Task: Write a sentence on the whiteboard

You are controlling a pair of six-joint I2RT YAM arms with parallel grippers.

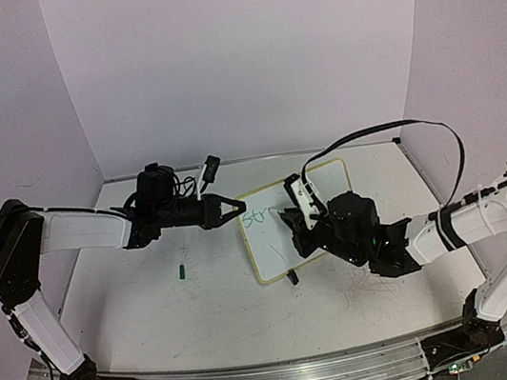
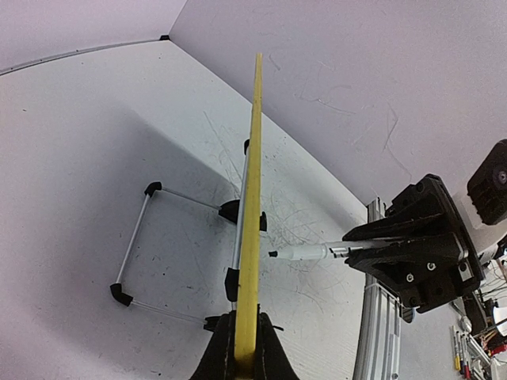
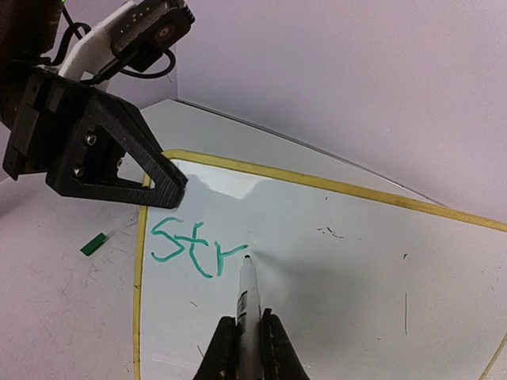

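Whiteboard (image 1: 298, 226) stands mid-table, propped on its lower edge and leaning back on a wire stand (image 2: 135, 245) with black feet. Its long axis runs roughly left to right, the right end skewed toward the back wall. Writing face turned toward the right arm. From the left wrist view the board (image 2: 255, 198) shows edge-on, a thin yellow line running straight away from the camera.

Sentence (image 3: 194, 247) – only three green letters, "Str", sit in the board's upper left corner, near the yellow frame; they also show small in the top view (image 1: 260, 216).

Left gripper (image 1: 237, 209) is at the board's left edge, clamped on the frame – one finger each side of the yellow strip (image 2: 244, 352). In the right wrist view its black fingertip (image 3: 170, 180) rests at the top left corner, just above the "S".

Right gripper (image 3: 245, 348) sits in front of the board face, jaws closed on a white marker (image 3: 246, 305). Marker points away from the wrist at the board, its dark tip at the end of the "r", touching or all but touching the surface. From the left wrist view the marker (image 2: 305, 252) lies nearly square to the board.

Small green piece (image 1: 183, 272) lies on the table (image 1: 157, 311), left of the board, apart from both arms.
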